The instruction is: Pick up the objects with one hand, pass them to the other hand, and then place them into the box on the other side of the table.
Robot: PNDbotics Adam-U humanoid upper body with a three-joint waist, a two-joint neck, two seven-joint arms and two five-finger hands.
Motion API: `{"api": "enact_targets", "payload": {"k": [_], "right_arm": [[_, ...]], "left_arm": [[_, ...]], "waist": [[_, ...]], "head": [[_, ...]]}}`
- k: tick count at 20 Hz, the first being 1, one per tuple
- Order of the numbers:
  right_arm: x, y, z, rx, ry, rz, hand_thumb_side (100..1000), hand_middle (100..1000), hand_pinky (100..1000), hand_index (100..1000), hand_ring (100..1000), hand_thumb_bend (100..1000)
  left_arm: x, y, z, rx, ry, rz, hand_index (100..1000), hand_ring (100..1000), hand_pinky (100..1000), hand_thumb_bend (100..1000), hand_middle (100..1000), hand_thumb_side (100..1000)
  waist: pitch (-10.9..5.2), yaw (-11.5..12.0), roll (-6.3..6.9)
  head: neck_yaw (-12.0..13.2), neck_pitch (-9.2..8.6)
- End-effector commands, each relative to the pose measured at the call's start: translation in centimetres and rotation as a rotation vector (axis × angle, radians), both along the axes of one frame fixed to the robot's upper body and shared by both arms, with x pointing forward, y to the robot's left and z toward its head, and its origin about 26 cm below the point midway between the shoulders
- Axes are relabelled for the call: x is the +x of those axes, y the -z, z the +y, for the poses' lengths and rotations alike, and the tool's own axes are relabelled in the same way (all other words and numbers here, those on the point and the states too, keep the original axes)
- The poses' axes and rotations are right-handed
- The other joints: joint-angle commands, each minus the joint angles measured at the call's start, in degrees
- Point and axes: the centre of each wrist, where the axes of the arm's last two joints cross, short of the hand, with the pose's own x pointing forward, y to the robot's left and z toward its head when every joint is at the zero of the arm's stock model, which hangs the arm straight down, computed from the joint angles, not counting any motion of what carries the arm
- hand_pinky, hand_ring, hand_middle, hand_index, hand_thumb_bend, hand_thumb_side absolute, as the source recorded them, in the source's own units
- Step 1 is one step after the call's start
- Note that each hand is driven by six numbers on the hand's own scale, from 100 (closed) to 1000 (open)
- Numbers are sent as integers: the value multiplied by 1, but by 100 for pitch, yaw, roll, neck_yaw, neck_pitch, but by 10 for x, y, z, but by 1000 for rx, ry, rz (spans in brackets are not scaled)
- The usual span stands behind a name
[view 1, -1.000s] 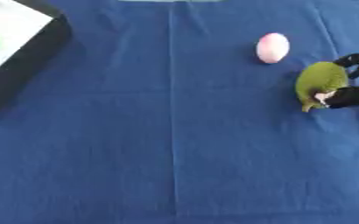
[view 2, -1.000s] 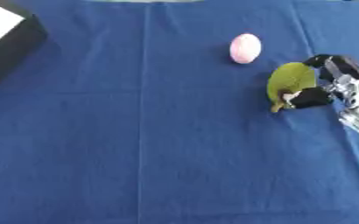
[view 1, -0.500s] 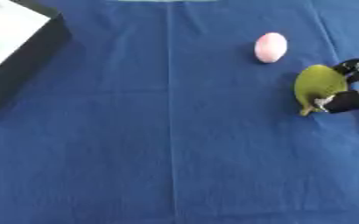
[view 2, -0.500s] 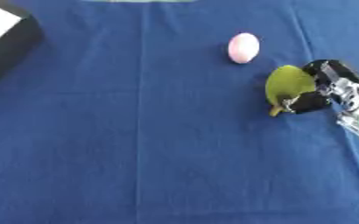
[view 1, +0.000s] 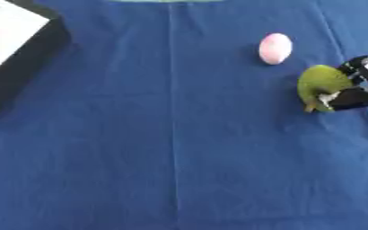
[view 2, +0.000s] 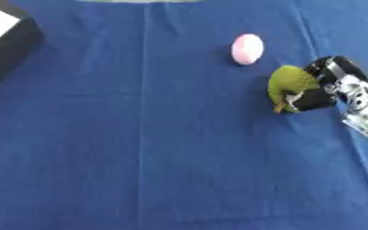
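At the right edge of the blue-clothed counter (view 1: 171,134), the right hand (view 2: 332,87) has its fingers (view 2: 309,99) curled round the green pear-shaped fruit (view 2: 289,85), apparently pinching it from the right. Best to close squarely on its wide middle before lifting, so it cannot roll. A pink egg-shaped object (view 1: 275,48) lies just beyond; the box (view 1: 18,58) waits far left.
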Motion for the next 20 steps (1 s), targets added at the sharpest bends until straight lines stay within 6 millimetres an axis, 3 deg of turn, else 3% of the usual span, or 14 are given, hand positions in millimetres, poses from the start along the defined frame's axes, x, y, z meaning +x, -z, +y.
{"api": "enact_targets", "payload": {"k": [1,8,9,20], "right_arm": [[0,-9,3,-130,234,-67,100,518,1000,487,559,257],[2,-15,5,-190,227,-99,100,509,1000,466,527,216],[2,-17,5,-198,225,-102,100,509,1000,466,527,248],[5,-31,7,-258,156,-243,100,516,1000,448,481,239]], "left_arm": [[-4,-11,6,9,-13,-34,720,680,790,100,587,246],[-3,-8,8,11,-22,-21,720,679,789,100,587,274],[-3,-8,9,12,-23,-20,720,679,789,100,587,247],[-11,-18,7,-32,19,-36,727,660,778,100,575,269]], "waist": [[-215,-14,17],[-370,-67,40],[-389,-76,44],[-586,-148,99]], "head": [[5,55],[20,156],[27,165],[135,284]]}}
